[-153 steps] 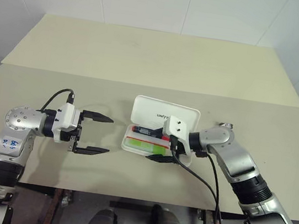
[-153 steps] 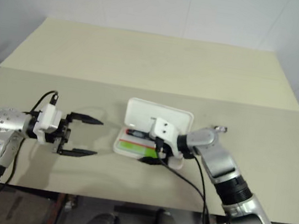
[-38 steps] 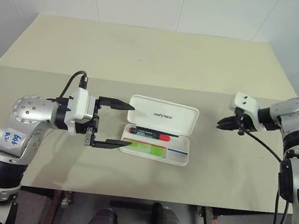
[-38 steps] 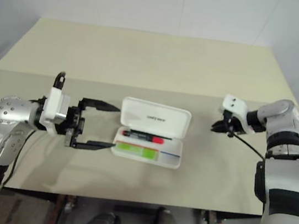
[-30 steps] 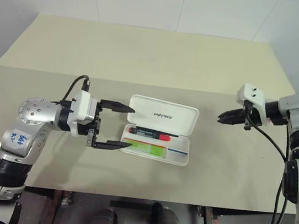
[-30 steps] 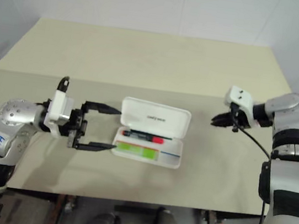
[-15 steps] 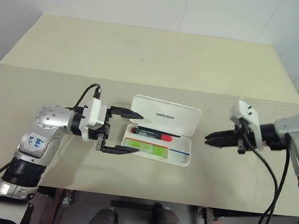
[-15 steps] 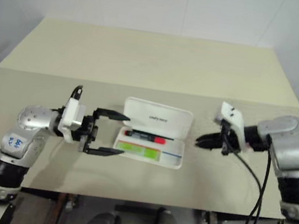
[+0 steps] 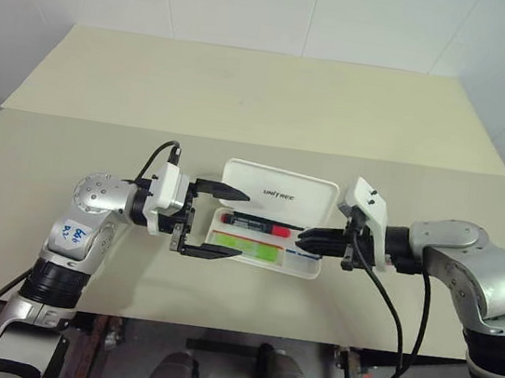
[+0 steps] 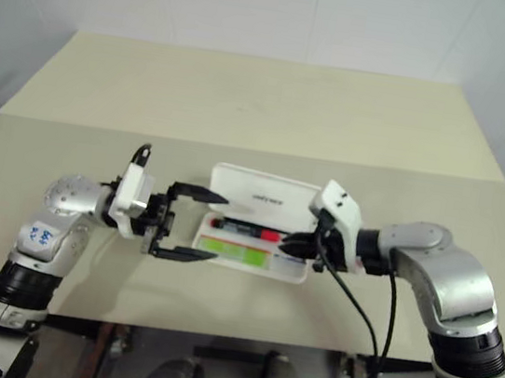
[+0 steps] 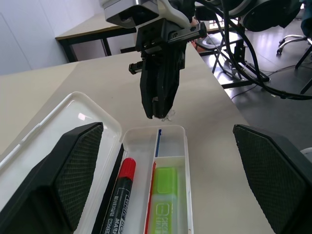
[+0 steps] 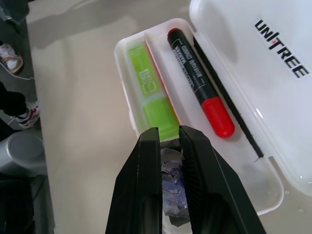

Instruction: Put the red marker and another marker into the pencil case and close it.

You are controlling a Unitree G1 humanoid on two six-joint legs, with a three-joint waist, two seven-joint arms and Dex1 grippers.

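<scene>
Markers, both of them, lay side by side in the tray of the pencil case [image 9: 312,269], the red marker [image 9: 258,227] on the far side and the green marker [image 9: 242,247] on the near side, with the lid [image 9: 280,194] standing open behind them on the table [image 9: 246,103]. I held my left gripper [image 9: 218,221] wide open and empty at the case's left end, one finger toward the lid and the other by the tray's near edge. My right gripper [image 9: 302,241] was pinched shut, holding a small crumpled scrap, its tips over the tray's right end.
</scene>
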